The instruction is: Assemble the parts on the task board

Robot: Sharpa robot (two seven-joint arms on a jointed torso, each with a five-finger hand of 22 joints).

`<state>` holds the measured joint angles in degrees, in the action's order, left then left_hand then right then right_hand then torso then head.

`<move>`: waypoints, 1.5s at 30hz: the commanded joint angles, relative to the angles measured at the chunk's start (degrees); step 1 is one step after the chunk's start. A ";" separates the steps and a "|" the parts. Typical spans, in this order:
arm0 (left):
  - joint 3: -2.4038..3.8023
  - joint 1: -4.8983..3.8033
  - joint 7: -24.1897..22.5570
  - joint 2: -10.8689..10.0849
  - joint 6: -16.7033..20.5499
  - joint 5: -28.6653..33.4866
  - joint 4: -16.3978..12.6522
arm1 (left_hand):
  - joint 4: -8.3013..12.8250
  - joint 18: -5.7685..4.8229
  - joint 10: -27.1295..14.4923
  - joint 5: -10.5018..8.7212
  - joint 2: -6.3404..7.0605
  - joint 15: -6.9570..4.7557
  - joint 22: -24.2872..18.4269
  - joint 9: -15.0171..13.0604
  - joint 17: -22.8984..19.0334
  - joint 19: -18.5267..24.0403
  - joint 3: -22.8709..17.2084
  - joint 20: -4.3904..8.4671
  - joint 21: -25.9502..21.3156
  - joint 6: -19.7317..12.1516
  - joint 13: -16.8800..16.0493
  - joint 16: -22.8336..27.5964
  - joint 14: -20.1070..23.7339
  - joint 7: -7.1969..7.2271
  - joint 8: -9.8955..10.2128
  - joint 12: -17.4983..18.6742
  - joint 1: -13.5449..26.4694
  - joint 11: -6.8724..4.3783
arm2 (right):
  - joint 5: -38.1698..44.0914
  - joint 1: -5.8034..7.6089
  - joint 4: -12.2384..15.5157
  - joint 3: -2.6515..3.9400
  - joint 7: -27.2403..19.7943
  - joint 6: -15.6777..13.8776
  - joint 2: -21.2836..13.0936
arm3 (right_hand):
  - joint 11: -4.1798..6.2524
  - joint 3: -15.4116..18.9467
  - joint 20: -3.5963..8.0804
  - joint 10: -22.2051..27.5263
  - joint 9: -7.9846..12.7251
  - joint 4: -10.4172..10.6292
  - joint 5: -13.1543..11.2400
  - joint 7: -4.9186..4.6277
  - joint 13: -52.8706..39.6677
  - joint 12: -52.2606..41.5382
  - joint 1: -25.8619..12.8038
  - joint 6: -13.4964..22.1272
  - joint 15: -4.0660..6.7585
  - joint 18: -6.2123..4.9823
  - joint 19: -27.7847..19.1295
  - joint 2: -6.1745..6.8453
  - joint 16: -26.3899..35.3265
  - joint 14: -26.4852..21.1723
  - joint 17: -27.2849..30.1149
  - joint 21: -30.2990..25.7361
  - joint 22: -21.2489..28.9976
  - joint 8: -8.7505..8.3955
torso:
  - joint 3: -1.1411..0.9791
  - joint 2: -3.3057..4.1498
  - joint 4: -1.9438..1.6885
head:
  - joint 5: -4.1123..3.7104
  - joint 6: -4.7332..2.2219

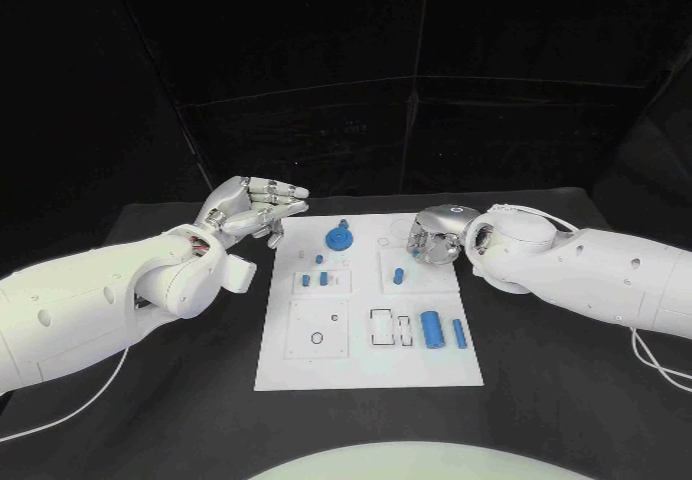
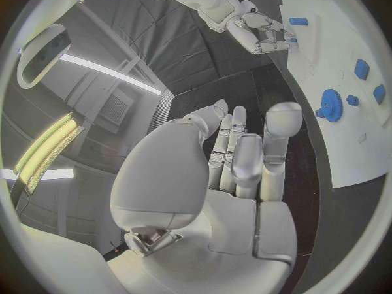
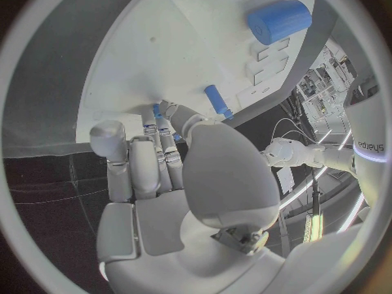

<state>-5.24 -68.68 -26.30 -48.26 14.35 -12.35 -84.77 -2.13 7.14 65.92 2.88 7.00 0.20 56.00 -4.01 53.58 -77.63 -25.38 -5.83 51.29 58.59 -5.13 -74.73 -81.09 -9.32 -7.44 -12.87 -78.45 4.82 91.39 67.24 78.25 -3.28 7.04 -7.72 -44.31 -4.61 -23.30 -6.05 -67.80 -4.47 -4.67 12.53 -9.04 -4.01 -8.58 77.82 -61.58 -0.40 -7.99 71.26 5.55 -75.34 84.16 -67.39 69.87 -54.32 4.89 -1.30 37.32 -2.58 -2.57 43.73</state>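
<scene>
Right hand over the board's far right corner; left hand idle beside it.

Head view: left hand [image 1: 254, 207] curled, holding nothing, off the board [image 1: 289, 365]; right hand [image 1: 437, 234] bent over a small part [image 1: 398, 273], grip unclear. A misjudged reach might knock it off. I count one gear [image 1: 340, 237], two cylinders [image 1: 431, 327], about four small parts. Right wrist view: fingers [image 3: 155, 153] pressed together, perhaps touching a blue piece [image 3: 156, 110].

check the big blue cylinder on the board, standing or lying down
Lying down: the blue cylinder rests on its side on the task board, its long side showing from above.
</scene>
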 commanded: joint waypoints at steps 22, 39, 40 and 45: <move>0.05 -0.05 0.25 -0.30 -0.67 0.41 -0.08 | 0.11 0.92 0.04 0.30 -0.28 0.02 0.05 0.06 -0.04 0.51 0.35 -0.01 -0.11 -0.13 -0.09 0.36 0.24 -0.40 0.00 0.29 0.14 0.36 | 4.37 -0.45 1.22 -0.14 2.78 -2.93 0.06 | 0.47 -2.50 0.47 -2.69 -0.26 -0.27 -2.68 0.64 -0.19 1.07 0.39 -2.67 0.93 1.25 0.99 -1.85 -1.50 2.41 -0.32 2.17 -2.43 0.42 | -0.02 -0.05 -0.02 | -0.45 0.23; 0.04 -0.04 0.16 -0.45 -0.76 0.41 -0.06 | 0.17 0.93 0.07 0.31 -0.33 0.02 0.05 0.05 -0.05 0.50 0.34 -0.02 -0.12 -0.08 -0.11 0.35 0.24 -0.38 -0.03 0.27 0.04 0.34 | 4.61 -0.47 4.29 -0.13 3.19 -7.15 -2.01 | 0.47 -2.52 0.49 -2.75 -0.22 -0.20 -2.95 0.64 -0.17 1.33 0.11 -2.63 0.94 1.30 1.08 -1.67 -1.79 2.46 -0.60 2.41 -2.75 0.28 | 0.01 -0.05 -0.11 | -0.78 0.05; 0.04 -0.04 0.20 -0.47 -0.79 0.41 -0.06 | 0.17 0.93 0.07 0.31 -0.33 0.02 0.05 0.05 -0.05 0.50 0.34 -0.02 -0.12 -0.08 -0.11 0.35 0.24 -0.38 -0.03 0.27 0.04 0.34 | 4.61 -0.47 4.50 -0.13 3.15 -7.37 -2.21 | 0.47 -2.52 0.49 -2.75 -0.22 -0.20 -2.95 0.64 -0.17 1.33 0.11 -2.63 0.94 1.30 1.08 -1.67 -1.79 2.46 -0.60 2.41 -2.75 0.28 | 0.01 -0.05 -0.09 | -0.75 0.06; 0.04 -0.04 0.33 -0.57 -0.90 0.41 -0.01 | 0.17 0.93 0.07 0.31 -0.33 0.02 0.05 0.05 -0.05 0.50 0.34 -0.02 -0.12 -0.08 -0.11 0.35 0.24 -0.38 -0.03 0.27 0.04 0.34 | 4.44 -0.47 6.34 -0.12 3.02 -8.03 -3.81 | 0.47 -2.52 0.49 -2.75 -0.21 -0.19 -2.96 0.63 -0.16 1.37 0.07 -2.61 0.93 1.31 1.07 -1.62 -1.82 2.46 -0.63 2.43 -2.77 0.25 | -0.01 -0.03 -0.04 | -0.54 0.14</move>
<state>-5.24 -68.67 -25.76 -48.78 14.07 -12.22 -84.75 -1.96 7.12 65.92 2.88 7.00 0.21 56.02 -4.03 53.59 -77.63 -25.22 -5.83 51.31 58.58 -5.18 -74.73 -81.09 -9.32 -7.44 -12.87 -78.46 4.82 95.54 66.69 83.80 -3.42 10.20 -13.67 -47.64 -4.19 -25.49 -5.53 -70.24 -4.65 -4.96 9.69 -8.43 -4.14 -7.42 78.33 -63.84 0.22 -7.11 71.77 3.82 -76.84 83.93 -67.94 72.09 -57.02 5.09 -1.30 37.25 -2.60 -3.25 43.78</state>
